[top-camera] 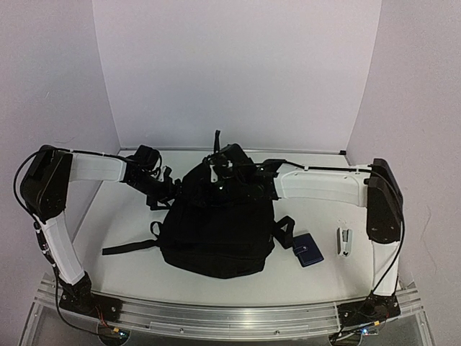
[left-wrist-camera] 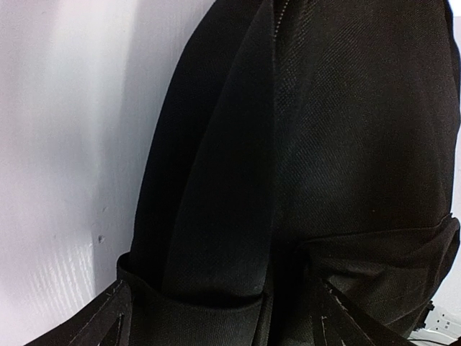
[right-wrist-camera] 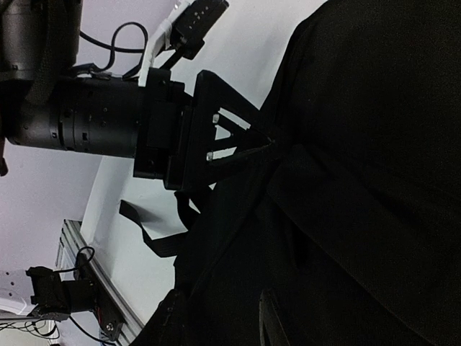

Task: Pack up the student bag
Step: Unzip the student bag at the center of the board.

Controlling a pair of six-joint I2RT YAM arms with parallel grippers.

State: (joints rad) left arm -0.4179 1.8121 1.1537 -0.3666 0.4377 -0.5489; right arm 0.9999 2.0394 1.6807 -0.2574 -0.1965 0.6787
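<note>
Packing looks barely begun: the student bag (top-camera: 216,231) lies mid-tabletop (top-camera: 130,216), with a dark-blue wallet (top-camera: 308,249) and a stapler (top-camera: 345,241) unpacked beside it on the right arm's side. The left claw (left-wrist-camera: 220,306) is released, its fingers straddling the bag's fabric. Whether the right claw (right-wrist-camera: 220,321) pinches any fabric, I cannot tell.

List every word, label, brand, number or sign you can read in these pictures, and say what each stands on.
There is no readable text in any view.
The student bag, the dark-blue wallet and the stapler show no legible print.
</note>
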